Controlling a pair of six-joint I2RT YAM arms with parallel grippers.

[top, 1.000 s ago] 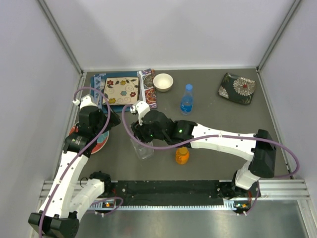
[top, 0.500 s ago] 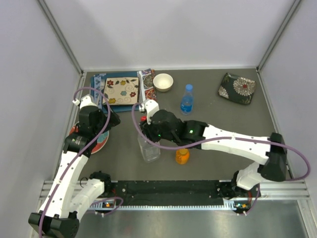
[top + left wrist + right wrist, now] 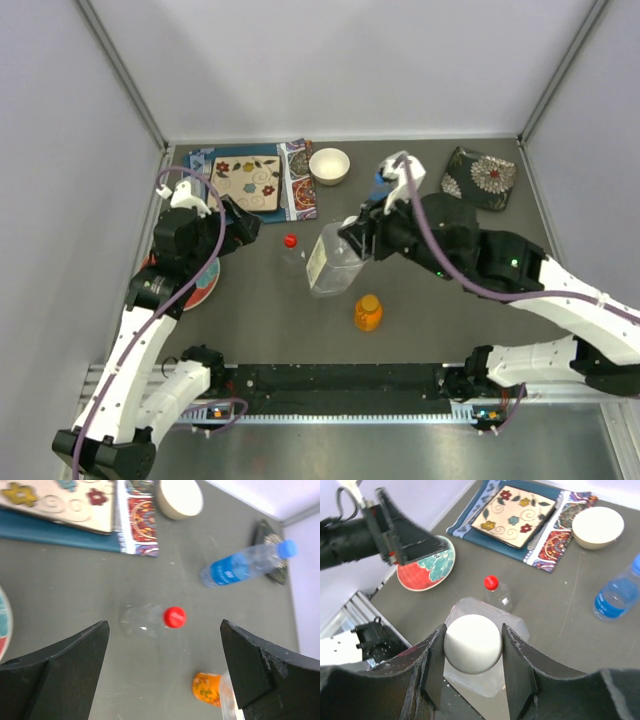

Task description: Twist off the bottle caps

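Note:
My right gripper [image 3: 472, 647] is shut on the white cap [image 3: 472, 639] of the wide clear bottle [image 3: 332, 262], which hangs tilted under it near the table's middle. The slim clear bottle [image 3: 142, 621] stands upright with its red cap [image 3: 175, 617] on, just left of the held bottle. My left gripper [image 3: 163, 625] hovers to the left of the slim bottle, wide open and empty. The short orange bottle [image 3: 368, 313] stands capped near the front. The blue-tinted bottle [image 3: 240, 567] with its blue cap [image 3: 286, 548] stands at the back, mostly hidden by my right arm in the top view.
A white bowl [image 3: 329, 165] and a flowered tile on patterned cloths [image 3: 245, 182] lie at the back left. A red and teal plate [image 3: 426, 562] sits at the left edge under my left arm. A dark flowered pouch [image 3: 480, 178] lies at the back right.
My right gripper closed on the white cap, then carried the wide bottle right and back, tilting it. That uncovered the slim bottle. My left gripper opened wider and shifted slightly back.

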